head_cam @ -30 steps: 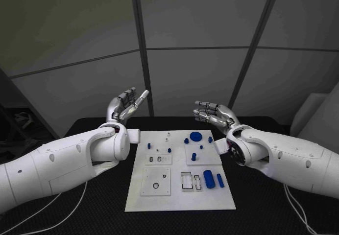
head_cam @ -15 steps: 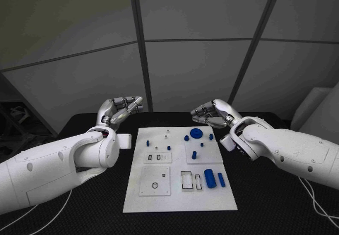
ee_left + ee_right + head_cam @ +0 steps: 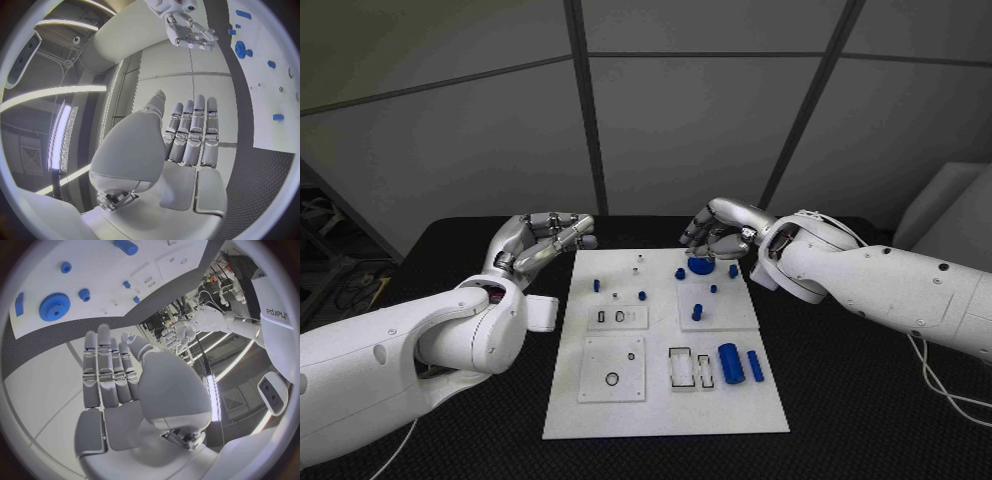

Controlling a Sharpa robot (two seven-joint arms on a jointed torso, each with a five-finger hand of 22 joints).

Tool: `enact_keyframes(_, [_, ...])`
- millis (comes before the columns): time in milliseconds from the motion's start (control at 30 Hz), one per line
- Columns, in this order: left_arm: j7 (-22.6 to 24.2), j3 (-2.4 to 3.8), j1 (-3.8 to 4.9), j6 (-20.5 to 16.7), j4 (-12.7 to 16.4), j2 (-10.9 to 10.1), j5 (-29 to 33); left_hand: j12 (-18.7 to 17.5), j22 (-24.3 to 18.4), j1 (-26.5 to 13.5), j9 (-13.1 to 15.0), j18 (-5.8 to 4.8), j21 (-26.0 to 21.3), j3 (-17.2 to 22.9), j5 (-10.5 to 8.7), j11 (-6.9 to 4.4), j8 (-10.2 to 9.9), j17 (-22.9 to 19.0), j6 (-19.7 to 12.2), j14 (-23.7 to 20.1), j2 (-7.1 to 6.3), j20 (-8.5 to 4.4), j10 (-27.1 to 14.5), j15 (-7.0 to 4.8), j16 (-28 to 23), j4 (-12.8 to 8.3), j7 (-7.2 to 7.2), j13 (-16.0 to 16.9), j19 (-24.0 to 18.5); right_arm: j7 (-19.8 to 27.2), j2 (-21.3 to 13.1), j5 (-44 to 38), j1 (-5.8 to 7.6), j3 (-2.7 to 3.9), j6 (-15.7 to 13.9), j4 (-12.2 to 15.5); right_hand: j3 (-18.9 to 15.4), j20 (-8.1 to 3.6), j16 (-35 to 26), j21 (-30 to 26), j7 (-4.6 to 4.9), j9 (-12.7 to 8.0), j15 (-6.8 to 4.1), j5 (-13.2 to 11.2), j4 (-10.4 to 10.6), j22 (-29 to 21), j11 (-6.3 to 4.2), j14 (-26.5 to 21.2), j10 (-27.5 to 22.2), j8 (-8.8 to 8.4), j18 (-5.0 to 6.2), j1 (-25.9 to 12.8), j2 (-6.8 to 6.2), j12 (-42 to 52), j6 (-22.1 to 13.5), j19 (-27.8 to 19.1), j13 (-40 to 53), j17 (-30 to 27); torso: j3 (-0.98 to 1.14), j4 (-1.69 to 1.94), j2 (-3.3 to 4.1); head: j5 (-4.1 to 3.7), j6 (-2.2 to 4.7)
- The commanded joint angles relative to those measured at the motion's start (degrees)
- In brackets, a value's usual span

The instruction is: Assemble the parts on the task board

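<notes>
Head view: the task board [image 3: 668, 395] sits mid-counter, the blue gear [image 3: 701, 267] at about 12 o'clock on it, with the right hand [image 3: 718, 232] hovering just above it and the left hand [image 3: 538, 240] off at 10, both holding nothing. Left wrist view: fingers [image 3: 194, 131] straight, slightly apart, empty. Right wrist view: same, fingers [image 3: 106, 371] extended; the gear [image 3: 54, 307] looks small, light and rigid, so I'd pinch it by its toothed rim.

The task board [image 3: 668, 405] lies mid-desk [image 3: 877, 400]. A gear [image 3: 701, 267] sits at its far right, under the right hand [image 3: 718, 233]; the left hand [image 3: 538, 240] hovers far left.
</notes>
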Motion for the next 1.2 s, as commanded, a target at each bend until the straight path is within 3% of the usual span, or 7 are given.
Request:
enact_keyframes(33, [-0.97, 0.09, 0.13, 2.29, 0.89, -0.23, -1.84, -0.54, -0.01, -0.31, -0.10, -1.35, 0.12, -0.05, -0.31, 0.08, -0.56, 0.01, 0.37, 0.05, 0.31, -0.05, 0.27, 0.13, -0.37, -0.24, 0.15, -0.05, 0.25, -7.29, 0.36, -11.06, 0.30, 0.04, 4.68, 0.08, -1.02, -1.41, 5.45, 5.09, -0.12, -0.13, -0.61, -0.77, 0.52, 3.04, -0.21, 4.23, -0.23, -1.01, 0.39, -0.32, -0.24, -0.42, 0.34, 1.38, 0.08, 4.13, -0.24, 0.45, 1.47, -0.23, 0.23])
enact_keyframes(167, [-0.97, 0.10, 0.14, 2.77, 1.20, -0.37, -1.87, -1.20, -0.23, -1.31, -0.10, -1.43, -0.15, -0.49, -0.31, 0.24, -1.13, 0.01, 0.48, -0.25, 0.29, 0.08, 0.32, 0.34, -1.13, 0.01, 0.30, -0.03, -0.17, -11.45, 1.12, -14.32, 0.49, 0.05, 6.00, -0.10, -1.00, -1.61, 17.18, 10.45, -0.33, -0.07, -0.78, -1.08, 1.51, 6.27, -0.47, 4.33, -1.73, -2.16, 0.59, -0.83, -0.66, -0.34, 0.23, 2.68, 0.11, 12.37, -0.29, 0.65, 2.28, -0.32, 0.32])
enact_keyframes(267, [-0.92, 0.11, 0.15, 2.89, 1.17, -0.36, -1.88, -1.40, -0.30, -1.64, -0.09, -1.44, -0.23, -0.67, -0.29, 0.28, -1.31, 0.01, 0.53, -0.32, 0.26, 0.13, 0.34, 0.41, -1.37, 0.07, 0.34, -0.02, -0.32, -13.47, 1.65, -15.94, 0.55, 0.05, 6.82, -0.11, -0.62, -1.55, 34.35, 14.22, -0.50, -0.01, -0.66, -1.01, 2.23, 8.62, -0.35, 3.96, -3.23, -2.78, 0.67, -1.20, -1.32, -0.17, -0.23, 3.12, 0.17, 28.85, -0.32, 0.71, 2.67, -0.45, 0.34])
enact_keyframes(400, [-0.84, 0.13, 0.15, 3.00, 1.21, -0.30, -1.88, -1.50, -0.33, -1.77, -0.09, -1.44, -0.27, -0.74, -0.28, 0.31, -1.40, 0.01, 0.54, -0.35, 0.26, 0.16, 0.33, 0.43, -1.49, 0.09, 0.36, -0.02, -0.39, -15.03, 2.17, -17.30, 0.58, 0.06, 7.90, -0.15, -0.42, -1.22, 44.81, 16.93, -0.64, -0.06, -0.51, -1.07, 2.81, 10.38, -0.10, 4.64, -4.71, -2.83, 0.67, -1.34, -1.77, -0.25, -1.21, 2.86, 0.21, 40.40, -0.36, 0.83, 2.98, -0.64, 0.56])
enact_keyframes(633, [-0.82, 0.14, 0.15, 3.04, 1.31, -0.34, -1.88, -1.68, -0.37, -1.92, -0.11, -1.44, -0.32, -0.83, -0.27, 0.37, -1.57, 0.02, 0.50, -0.39, 0.27, 0.20, 0.27, 0.48, -1.65, 0.10, 0.43, -0.02, -0.49, -17.04, 2.90, -19.50, 0.60, 0.05, 7.64, -0.44, -0.83, -0.70, 52.68, 22.43, -0.82, -0.03, -0.34, -1.07, 3.26, 16.43, 0.17, 4.51, -6.79, -2.81, -0.01, -0.91, -2.03, -0.12, -2.35, 3.94, 0.39, 49.25, -0.26, 0.86, 3.24, -0.74, 0.64])
enact_keyframes(1067, [-0.92, 0.15, 0.15, 3.06, 1.54, -0.85, -1.88, -1.97, -0.49, -2.06, -0.10, -1.49, -0.50, -0.93, -0.25, 0.48, -1.83, 0.04, 0.48, -0.48, 0.32, 0.30, 0.18, 0.58, -1.94, 0.02, 0.55, -0.02, -0.85, -17.31, 4.46, -20.11, 0.62, 0.04, 8.16, -1.67, -0.28, -0.55, 58.13, 28.67, -0.86, 0.04, -0.14, -0.65, 3.73, 24.35, 0.18, 4.81, -6.28, -2.72, -1.03, -0.34, -1.72, 0.20, -2.41, 6.07, 0.58, 55.64, -0.16, 0.95, 3.51, -0.89, 0.35])
enact_keyframes(1200, [-0.95, 0.15, 0.16, 3.22, 1.62, -0.97, -1.88, -2.17, -0.57, -2.15, -0.10, -1.50, -0.63, -1.02, -0.25, 0.56, -2.03, 0.03, 0.48, -0.67, 0.36, 0.38, 0.14, 0.69, -2.25, -0.05, 0.64, -0.01, -1.12, -17.36, 5.12, -20.13, 0.63, 0.03, 8.49, -2.40, -0.04, -0.52, 59.03, 29.74, -0.83, 0.00, -0.06, -0.59, 3.86, 25.74, 0.23, 4.92, -6.25, -2.83, -1.22, -0.33, -1.66, 0.19, -2.66, 6.44, 0.56, 56.74, -0.11, 0.91, 3.58, -0.44, 0.15])
